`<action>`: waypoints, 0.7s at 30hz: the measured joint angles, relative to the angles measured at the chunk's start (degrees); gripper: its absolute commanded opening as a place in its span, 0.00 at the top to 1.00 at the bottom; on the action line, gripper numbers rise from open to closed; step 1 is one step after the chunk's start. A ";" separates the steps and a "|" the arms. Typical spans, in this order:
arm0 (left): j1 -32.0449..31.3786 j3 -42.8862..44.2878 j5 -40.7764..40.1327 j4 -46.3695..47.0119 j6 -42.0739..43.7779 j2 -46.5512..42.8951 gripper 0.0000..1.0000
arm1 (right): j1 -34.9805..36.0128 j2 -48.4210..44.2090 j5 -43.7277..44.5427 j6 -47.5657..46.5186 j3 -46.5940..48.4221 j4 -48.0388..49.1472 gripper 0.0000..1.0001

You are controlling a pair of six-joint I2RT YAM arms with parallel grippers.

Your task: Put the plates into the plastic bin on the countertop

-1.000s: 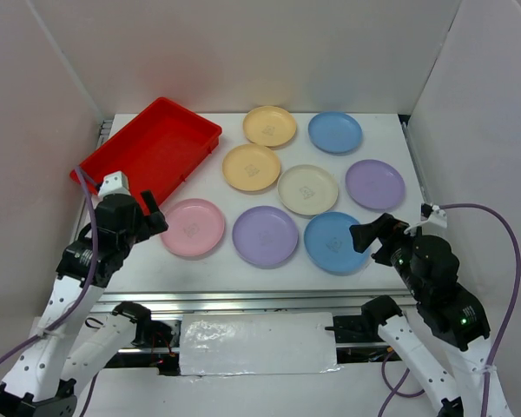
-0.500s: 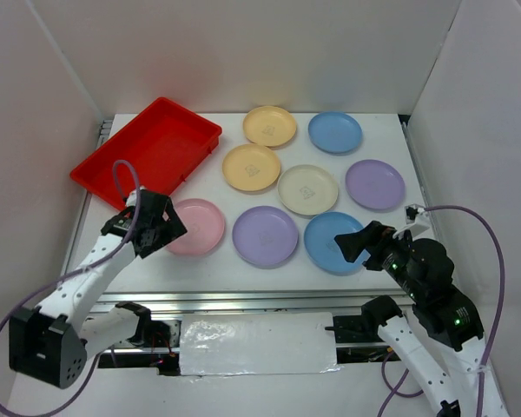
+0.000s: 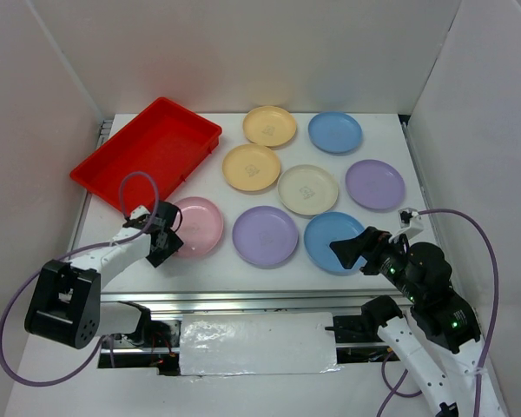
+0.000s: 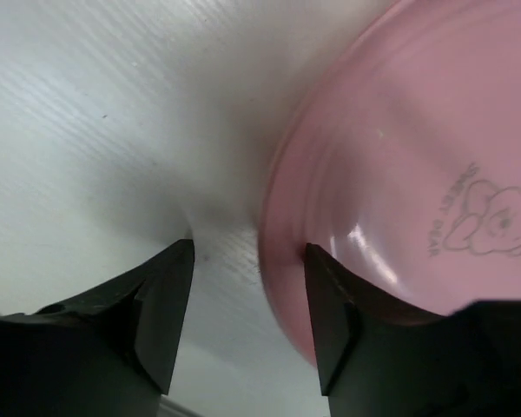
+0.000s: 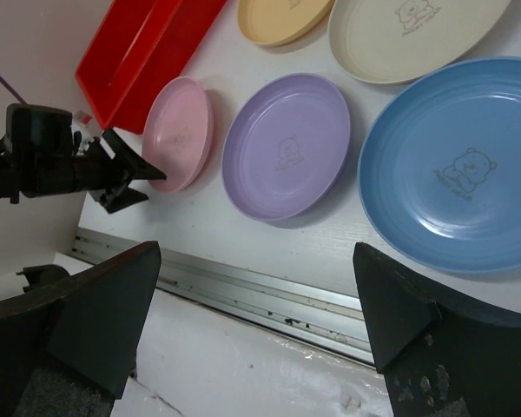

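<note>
Eight plates lie on the white countertop [image 3: 217, 271]. The pink plate [image 3: 195, 226] lies nearest the red plastic bin [image 3: 148, 152], which holds nothing. My left gripper [image 3: 167, 241] is open and low at the pink plate's near-left rim. In the left wrist view the gripper [image 4: 247, 252] straddles the rim of the pink plate [image 4: 417, 174], one finger over the plate and one over the table. My right gripper [image 3: 352, 250] is open and empty, raised over the near blue plate [image 3: 330, 233].
Two yellow plates [image 3: 270, 126] [image 3: 252, 167], a far blue plate [image 3: 335, 132], a cream plate [image 3: 308, 189] and two purple plates [image 3: 375, 184] [image 3: 265, 235] fill the middle and right. White walls stand on three sides. A metal rail [image 5: 269, 291] runs along the front edge.
My left arm has come down, bringing its open gripper to the pink plate's rim. My right gripper has shifted slightly left over the near blue plate.
</note>
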 measured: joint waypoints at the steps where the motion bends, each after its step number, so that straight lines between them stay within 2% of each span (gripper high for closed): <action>1: 0.00 0.00 -0.28 0.52 -0.33 0.11 0.44 | 0.00 0.00 -0.35 -0.04 0.00 0.00 0.00; 2: 0.00 0.00 -0.33 1.27 -0.85 0.15 0.50 | 0.00 -0.04 -0.57 -0.09 0.00 -0.02 0.00; 3: -0.02 -0.13 -0.37 2.21 -1.53 0.24 0.65 | 0.00 -0.07 -0.74 -0.22 0.00 -0.02 0.00; 4: -0.02 -0.35 -0.50 3.08 -2.36 0.26 0.72 | 0.00 -0.13 -0.79 -0.26 0.00 -0.02 0.00; 6: -0.09 -0.92 -0.72 4.35 -3.39 -0.39 0.84 | 0.00 -0.39 -0.81 -0.42 0.00 -0.02 0.00; 8: -0.15 -1.49 -1.07 4.72 -4.44 -3.50 0.89 | 0.00 -0.74 -0.87 -0.44 0.00 0.00 0.00; 9: -0.44 -1.92 -1.16 4.33 -4.74 -5.66 0.96 | 0.00 -0.92 -1.01 -0.44 0.00 -0.02 0.00; 11: -0.90 -2.67 -1.53 2.27 -4.87 -9.51 1.00 | 0.00 -0.98 -1.29 -0.44 0.00 0.02 0.00; 15: -1.31 -1.95 -2.01 -4.96 -4.28 -18.29 1.00 | -0.13 -0.96 -1.81 -0.44 0.00 0.22 0.00; 21: -1.57 12.04 -4.70 -14.12 -1.20 -26.91 1.00 | -0.22 -0.79 -2.32 -0.39 -0.09 1.66 0.00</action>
